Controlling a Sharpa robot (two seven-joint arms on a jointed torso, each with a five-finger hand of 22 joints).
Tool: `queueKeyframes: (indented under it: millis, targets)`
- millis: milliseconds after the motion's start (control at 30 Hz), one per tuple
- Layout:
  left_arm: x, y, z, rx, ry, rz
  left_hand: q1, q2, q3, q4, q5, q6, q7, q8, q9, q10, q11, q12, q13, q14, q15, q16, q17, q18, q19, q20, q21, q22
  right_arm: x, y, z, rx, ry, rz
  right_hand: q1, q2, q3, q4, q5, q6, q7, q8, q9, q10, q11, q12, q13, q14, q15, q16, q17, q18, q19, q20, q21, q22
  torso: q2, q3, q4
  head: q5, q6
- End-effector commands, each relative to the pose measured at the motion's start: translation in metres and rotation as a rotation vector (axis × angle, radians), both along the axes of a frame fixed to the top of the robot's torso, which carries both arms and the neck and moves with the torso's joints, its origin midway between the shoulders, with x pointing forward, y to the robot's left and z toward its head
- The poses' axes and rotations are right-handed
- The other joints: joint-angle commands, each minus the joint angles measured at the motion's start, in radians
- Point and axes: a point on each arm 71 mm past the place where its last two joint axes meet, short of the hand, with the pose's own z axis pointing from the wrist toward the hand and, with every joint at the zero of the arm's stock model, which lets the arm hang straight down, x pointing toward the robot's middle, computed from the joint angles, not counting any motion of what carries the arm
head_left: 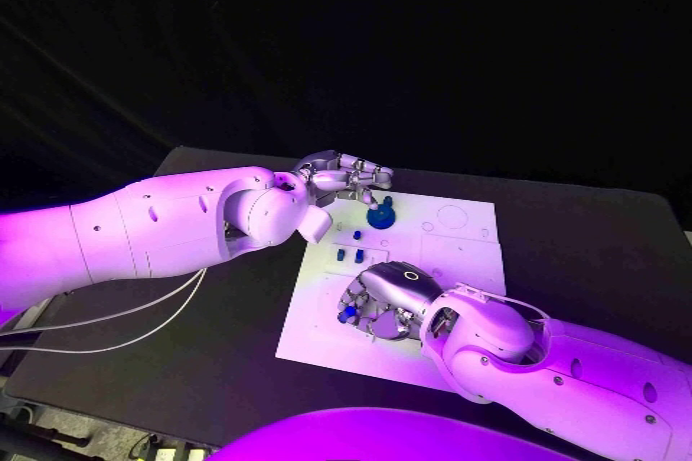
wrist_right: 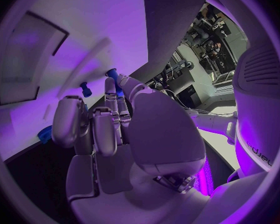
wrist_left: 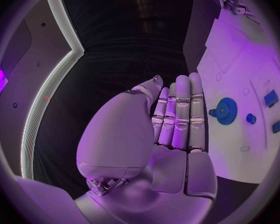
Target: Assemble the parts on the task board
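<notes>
Two hands work over the task board (head_left: 325, 326), a white plate mid-table on the black table (head_left: 577, 241). Bare tabletop runs round the board's edges, widest toward 3 o'clock; the board's 11 o'clock corner sits under the left hand (head_left: 343, 177).

Left hand: fingers straight and together, holding nothing, hovering at the board's far edge. The blue gear (head_left: 379, 218) stands just beside its fingertips, at 5 o'clock from them; in the left wrist view it's close to the fingers, apart from them. Small blue parts (head_left: 348, 254) lie mid-board, btwn the hands.

Right hand (head_left: 382, 303) is over the board's near half, at 6 o'clock from the gear. It pinches a small blue part (wrist_right: 112, 74) at the fingertips; another blue peg (wrist_right: 85, 89) stands nearby on the board.
</notes>
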Motion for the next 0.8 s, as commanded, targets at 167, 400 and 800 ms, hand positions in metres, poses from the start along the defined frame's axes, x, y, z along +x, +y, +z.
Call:
queueKeyframes:
  millis: [167, 400, 800]
  targets:
    - [-0.0006, -0.0018, 0.0013, -0.010, -0.003, -0.017, 0.000, 0.008, -0.005, -0.002, 0.003, -0.005, -0.001, 0.006, 0.000, -0.009, -0.001, 0.003, 0.002, -0.007, 0.002, -0.005, -0.001, 0.013, 0.004, 0.004, -0.002, -0.001, -0.0015, 0.0015, -0.0031, -0.033, 0.007, 0.018, 0.002, 0.012, 0.004, -0.001, 0.003, 0.013, 0.010, 0.024, 0.037, 0.006, 0.000, -0.005, -0.001, 0.049, -0.003, 0.005, -0.001, -0.009, 0.003, -0.002, -0.006, 0.131, 0.000, 0.0005, -0.0005, 0.001, -0.001]
    - [-0.0008, -0.0019, 0.0014, -0.010, -0.002, -0.018, -0.001, 0.009, -0.006, -0.001, 0.003, -0.005, -0.001, 0.006, 0.000, -0.010, -0.001, 0.004, 0.002, -0.007, 0.002, -0.005, -0.001, 0.013, 0.005, 0.004, -0.004, -0.002, 0.0007, 0.0032, -0.0058, -0.064, -0.007, 0.003, -0.020, -0.001, 0.008, 0.001, -0.011, -0.021, 0.025, 0.007, 0.033, -0.015, 0.012, -0.024, -0.006, 0.047, 0.005, 0.000, -0.009, -0.007, -0.004, 0.003, -0.023, 0.128, 0.000, 0.0005, -0.0003, 0.001, -0.001]
    - [-0.0010, -0.0022, 0.0012, -0.006, -0.001, -0.025, -0.001, 0.009, -0.006, -0.001, 0.003, -0.006, -0.001, 0.006, 0.000, -0.010, -0.001, 0.005, 0.002, -0.007, 0.002, -0.005, -0.001, 0.013, 0.005, 0.004, -0.004, -0.002, 0.0006, 0.0061, -0.0036, -0.035, -0.032, -0.013, -0.053, -0.038, 0.011, 0.002, 0.000, -0.140, 0.038, -0.053, 0.000, -0.040, 0.021, -0.030, -0.003, 0.046, 0.015, 0.003, -0.008, -0.007, -0.003, 0.016, -0.022, 0.133, 0.000, 0.0000, -0.0007, 0.000, -0.001]
